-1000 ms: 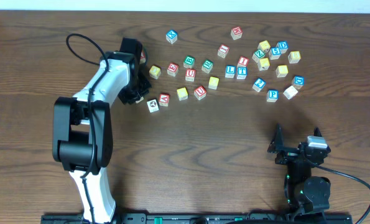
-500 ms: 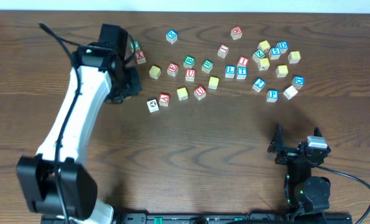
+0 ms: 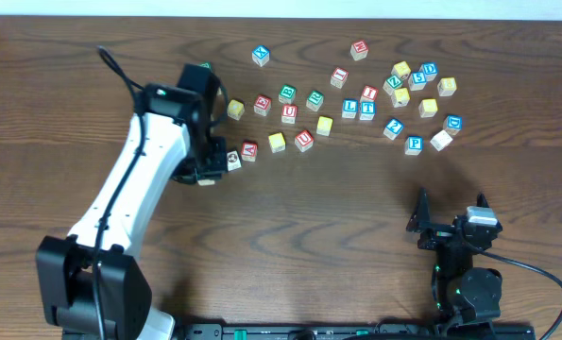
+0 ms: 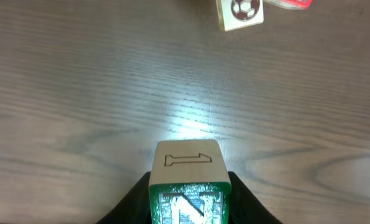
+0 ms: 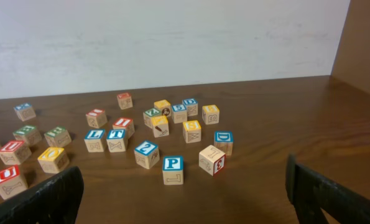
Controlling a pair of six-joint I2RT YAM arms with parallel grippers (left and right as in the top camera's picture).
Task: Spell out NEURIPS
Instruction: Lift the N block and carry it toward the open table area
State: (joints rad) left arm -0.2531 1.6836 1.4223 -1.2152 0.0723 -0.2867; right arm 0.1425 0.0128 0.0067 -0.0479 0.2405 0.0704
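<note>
The left arm (image 3: 134, 179) stretches over the table (image 3: 309, 236), its left gripper (image 3: 203, 168) pinching the N cube (image 4: 188, 193) just short of the soccer-ball cube (image 4: 240, 12). That is likely the spot to open the word's row, though whether the cube touches the wood yet is unclear. Far from the soccer-ball cube, the right gripper (image 3: 451, 215) sits parked, jaws spread wide. The held cube reads a green N, with an outlined 1 on top.
</note>
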